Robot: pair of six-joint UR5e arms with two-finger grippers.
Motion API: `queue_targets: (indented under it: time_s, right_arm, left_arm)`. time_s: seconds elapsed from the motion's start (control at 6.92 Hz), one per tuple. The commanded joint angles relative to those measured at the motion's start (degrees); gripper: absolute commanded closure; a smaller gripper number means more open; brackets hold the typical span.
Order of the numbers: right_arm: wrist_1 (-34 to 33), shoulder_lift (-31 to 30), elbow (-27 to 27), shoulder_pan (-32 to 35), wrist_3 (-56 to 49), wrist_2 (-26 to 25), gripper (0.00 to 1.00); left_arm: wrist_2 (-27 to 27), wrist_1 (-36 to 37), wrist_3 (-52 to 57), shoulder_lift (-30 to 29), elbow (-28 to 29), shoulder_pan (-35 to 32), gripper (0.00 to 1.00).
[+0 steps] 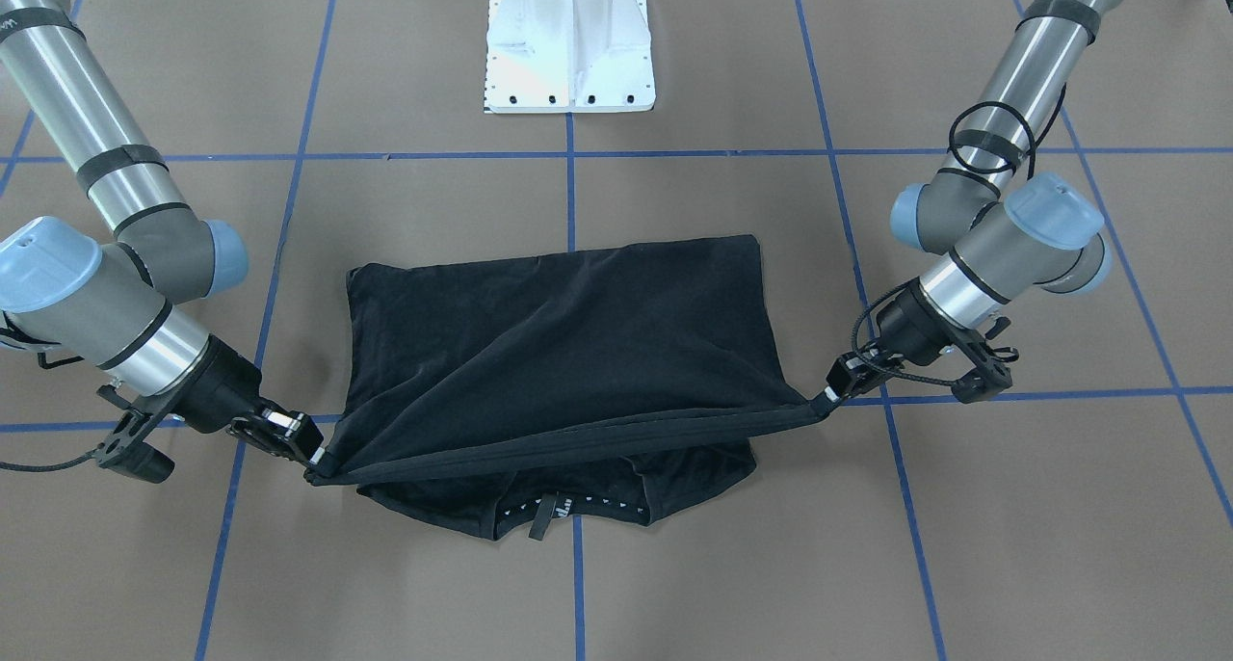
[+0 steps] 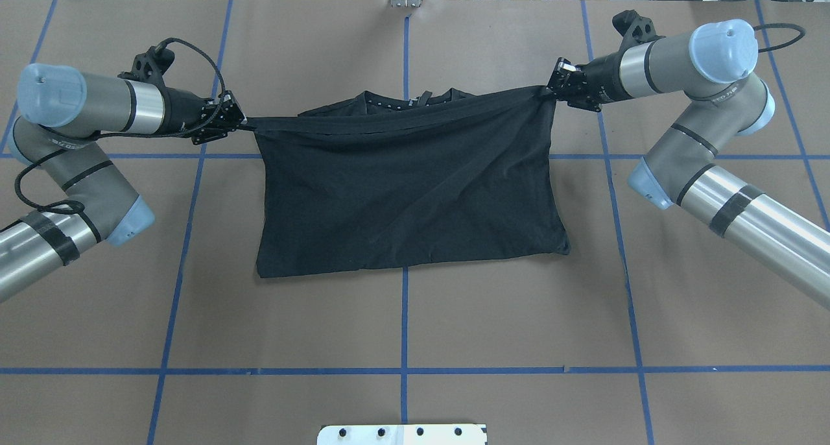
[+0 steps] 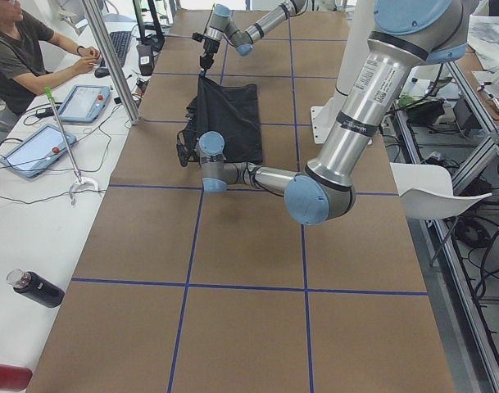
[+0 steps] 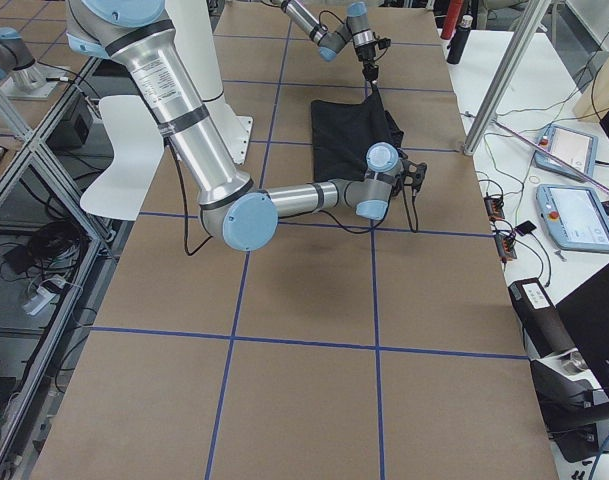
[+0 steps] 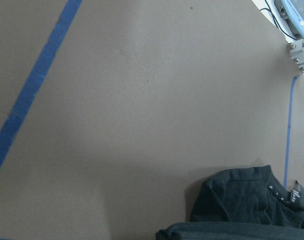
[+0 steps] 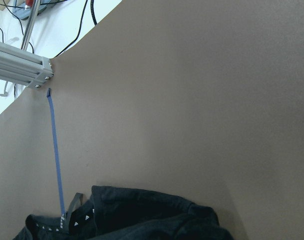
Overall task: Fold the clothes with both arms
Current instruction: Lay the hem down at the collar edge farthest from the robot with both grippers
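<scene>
- Two corners of the black T-shirt point(image 2: 402, 192) are pinched, one by each arm. The left arm point(image 2: 84, 104) comes in at the left of the overhead view and the right arm point(image 2: 674, 59) at its right. Both sets of jaws are clamped on the fabric.
- The shirt lies mid-tabletop point(image 2: 519, 315). Its held edge is stretched taut between the arms, raised over the collar point(image 2: 389, 101) near the top of that view.
- We judge the lengthwise fold roughly half done: the edge has reached the neck end but is not yet laid down.
- No sleeves stick out at the sides, so we take them as already tucked in.
- What we think is left is to lower the edge, let go, and perhaps make one more fold. We see no logo in any view.
</scene>
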Motion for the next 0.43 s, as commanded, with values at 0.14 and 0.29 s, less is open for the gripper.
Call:
queue_targets:
  time_s: [0.14,0.29]
  right_arm:
    - [-0.09,0.08,0.06,-0.29,-0.22,0.0,0.35]
    - [-0.09,-0.01,0.06,-0.38,0.04,0.0,0.01]
  left_arm:
    - [0.0,-0.09,-0.77,-0.24,-0.13,-0.12,0.93]
    - [0.0,-0.18,-0.68,-0.32,-0.22,-0.04,0.31]
